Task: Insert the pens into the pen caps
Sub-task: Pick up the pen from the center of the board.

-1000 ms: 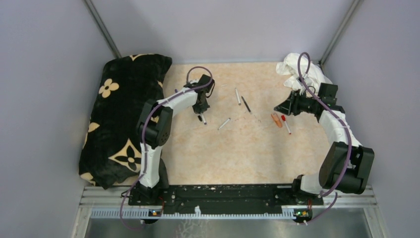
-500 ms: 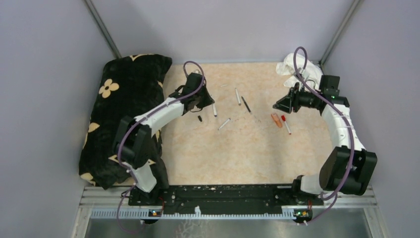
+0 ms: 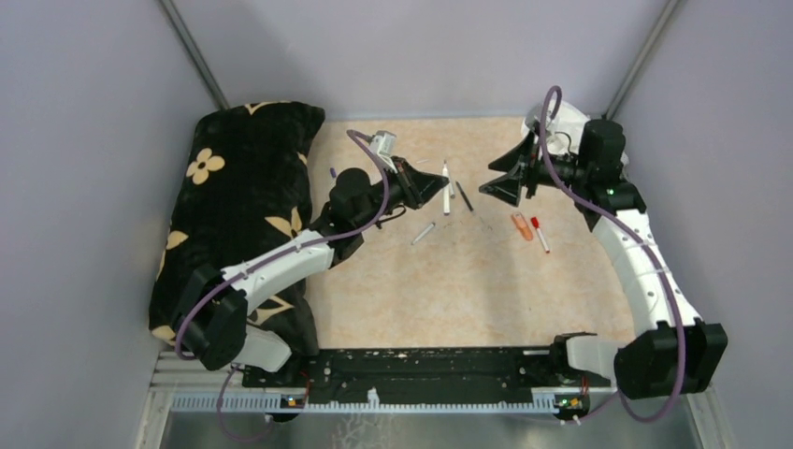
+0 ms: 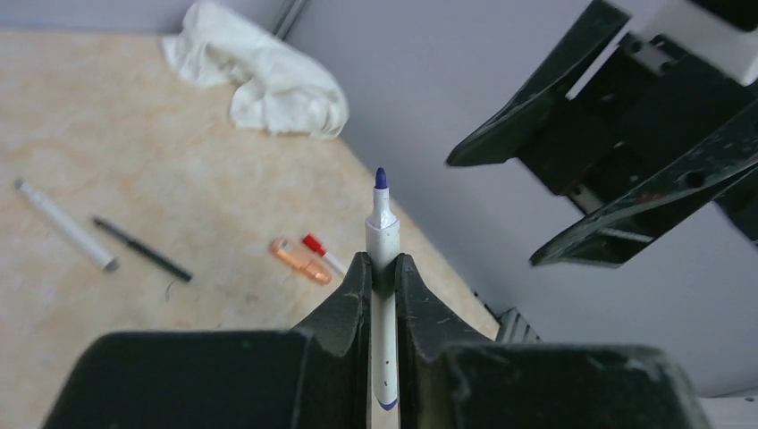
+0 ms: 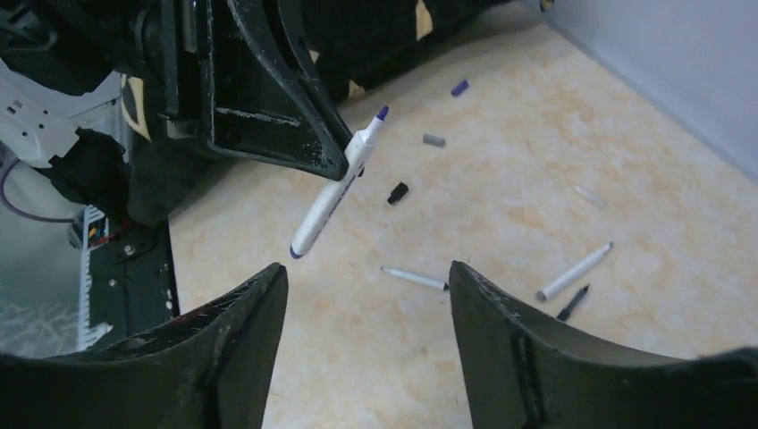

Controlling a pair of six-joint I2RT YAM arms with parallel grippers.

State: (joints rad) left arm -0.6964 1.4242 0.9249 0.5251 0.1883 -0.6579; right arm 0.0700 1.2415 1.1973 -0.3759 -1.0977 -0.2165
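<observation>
Firstly, nearest the arm bases, only bare marbled bench (image 3: 421, 299) to report. A little further in, can see a small white pen (image 3: 424, 233) lying alone. To its right, an orange highlighter (image 3: 522, 225) just beside a red-capped pen (image 3: 540, 234), both flat on the bench.

Next, above the middle of the bench, coming to the left end effector (image 3: 441, 184). Closed narrow on a white pen with blue tip (image 4: 383, 232), gripped at the barrel. Tip bare and sticking out past the fingers, other end hanging free below them. Held up in the air, tilted, not touching the bench.

Opposite, from the right side, can see the right end effector (image 3: 500, 182). Spread wide and holding nothing, turned toward the held pen, near it but not touching.

Lower, on the bench around them, a longer white pen (image 4: 63, 223) near a thin black pen (image 3: 465, 196). On the left side, seen from the right wrist, a black cap (image 5: 397, 193), then a grey cap (image 5: 433, 140), then a purple cap (image 5: 459, 88), each loose, apart from the others, with no pen inside.

Along the left edge, a black cushion (image 3: 238, 187) with pale flowers. Lastly, in the far right corner, a crumpled white cloth (image 4: 259, 76).
</observation>
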